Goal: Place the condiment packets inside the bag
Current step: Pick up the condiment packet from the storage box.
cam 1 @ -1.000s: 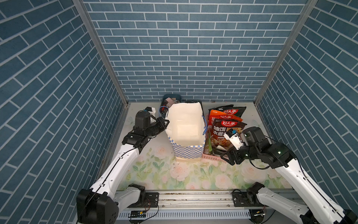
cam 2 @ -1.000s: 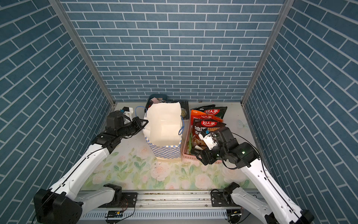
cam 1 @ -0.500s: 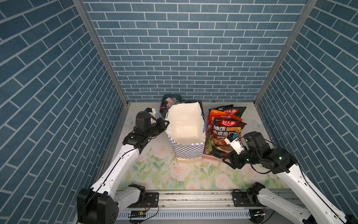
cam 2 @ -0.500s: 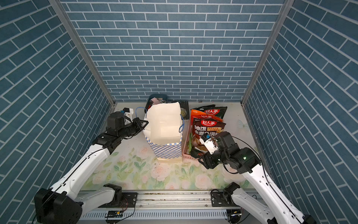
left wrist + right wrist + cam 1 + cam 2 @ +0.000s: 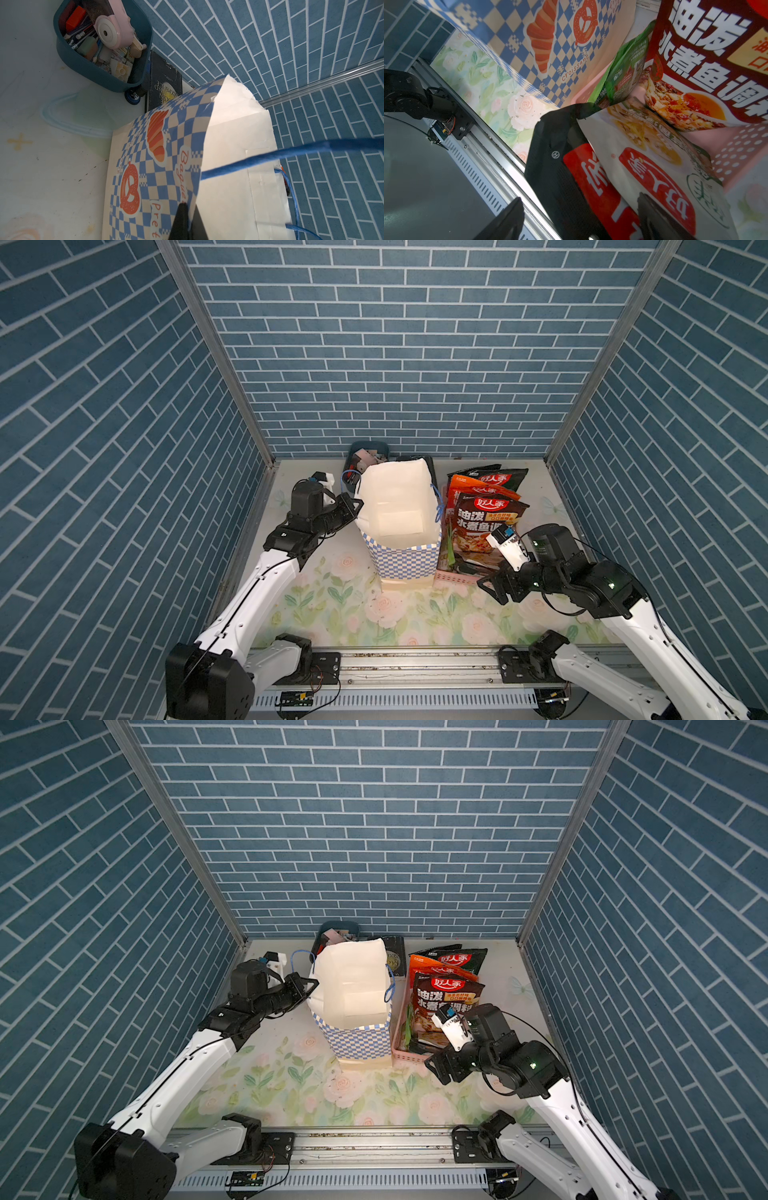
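Bag (image 5: 228, 170) rim pinched by L end effector (image 5: 188, 209).

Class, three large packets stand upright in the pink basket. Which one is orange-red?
The middle packet, sandwiched between two dark ones. Only its orange top shows, behind the front packet and ahead of the rear packet.

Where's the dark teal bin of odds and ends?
In both top views the teal bin sits at the back wall, just behind the checkered bag toward the robot's left, a black book beside it.
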Controlling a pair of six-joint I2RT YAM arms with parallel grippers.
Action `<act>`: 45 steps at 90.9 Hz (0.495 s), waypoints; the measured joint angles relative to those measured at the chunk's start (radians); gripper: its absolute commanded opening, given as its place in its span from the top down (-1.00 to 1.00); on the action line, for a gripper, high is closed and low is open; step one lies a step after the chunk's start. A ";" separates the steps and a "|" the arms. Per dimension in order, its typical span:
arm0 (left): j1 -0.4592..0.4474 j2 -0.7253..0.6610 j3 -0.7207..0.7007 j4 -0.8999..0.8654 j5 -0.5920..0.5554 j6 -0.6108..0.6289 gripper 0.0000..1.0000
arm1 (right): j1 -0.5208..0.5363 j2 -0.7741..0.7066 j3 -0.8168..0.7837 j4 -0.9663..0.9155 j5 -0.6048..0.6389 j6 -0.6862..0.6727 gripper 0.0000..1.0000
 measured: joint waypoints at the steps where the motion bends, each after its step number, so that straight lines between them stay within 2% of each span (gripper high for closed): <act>1: 0.000 0.000 0.000 0.000 0.000 0.000 1.00 | 0.000 0.000 0.002 0.000 0.002 0.000 -0.66; 13: 0.000 0.000 0.000 0.000 -0.002 0.005 1.00 | 0.001 0.005 0.011 -0.001 0.043 0.009 -0.29; 29: 0.000 0.000 0.000 0.000 -0.003 0.007 1.00 | 0.003 0.022 0.011 -0.009 0.102 0.031 0.07; 36: 0.000 0.000 0.000 0.000 -0.003 0.007 1.00 | 0.004 0.026 0.012 -0.013 0.132 0.041 0.36; 45: 0.000 0.000 0.000 0.000 -0.003 0.008 1.00 | 0.005 0.029 0.026 -0.021 0.161 0.059 0.87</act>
